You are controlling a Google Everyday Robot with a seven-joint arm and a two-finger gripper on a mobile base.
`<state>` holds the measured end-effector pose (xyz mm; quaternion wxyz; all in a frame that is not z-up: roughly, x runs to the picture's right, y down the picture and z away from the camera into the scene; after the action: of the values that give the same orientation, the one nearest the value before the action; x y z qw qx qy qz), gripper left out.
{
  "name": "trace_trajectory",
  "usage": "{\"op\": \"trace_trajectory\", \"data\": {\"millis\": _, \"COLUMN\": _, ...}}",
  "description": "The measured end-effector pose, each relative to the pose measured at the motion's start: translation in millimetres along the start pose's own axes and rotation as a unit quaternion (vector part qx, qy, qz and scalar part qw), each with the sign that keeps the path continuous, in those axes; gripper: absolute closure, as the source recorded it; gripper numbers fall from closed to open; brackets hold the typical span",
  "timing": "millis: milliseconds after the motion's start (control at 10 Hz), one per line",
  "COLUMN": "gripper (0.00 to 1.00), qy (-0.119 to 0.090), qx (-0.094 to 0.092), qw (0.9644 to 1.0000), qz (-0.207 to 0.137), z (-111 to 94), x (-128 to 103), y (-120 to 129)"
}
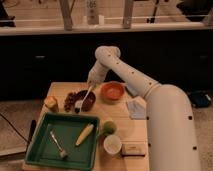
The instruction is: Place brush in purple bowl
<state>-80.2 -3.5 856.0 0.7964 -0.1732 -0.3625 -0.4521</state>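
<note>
The purple bowl (86, 100) stands on the wooden table at the back, left of the orange bowl (112, 92). The brush (85, 96) slants down into it, with its whitish head (79, 105) low at the bowl's left side and its thin handle running up and to the right. My gripper (92, 83) is just above the bowl's right rim, shut on the top of the brush handle. The white arm reaches in from the right.
A green tray (37, 150) at the front left holds a grey fork-like utensil (58, 145) and a yellow corn cob (84, 134). Nearby are a white cup (112, 145), a green object (108, 127), a small box (133, 149), a white napkin (136, 108) and a yellowish item (50, 103).
</note>
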Motion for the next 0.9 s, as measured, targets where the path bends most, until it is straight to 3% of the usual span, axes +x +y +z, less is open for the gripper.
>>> {"op": "trace_trajectory", "data": {"millis": 600, "gripper": 0.98, "qy": -0.008, "qx": -0.010, "qw": 0.9999, "qz": 0.005, "z": 14.9, "x": 6.0, "y": -7.4}}
{"op": "trace_trajectory", "data": {"millis": 900, "gripper": 0.71, "qy": -0.015, "qx": -0.015, "qw": 0.9997, "qz": 0.009, "z": 21.6, "x": 10.4, "y": -7.7}}
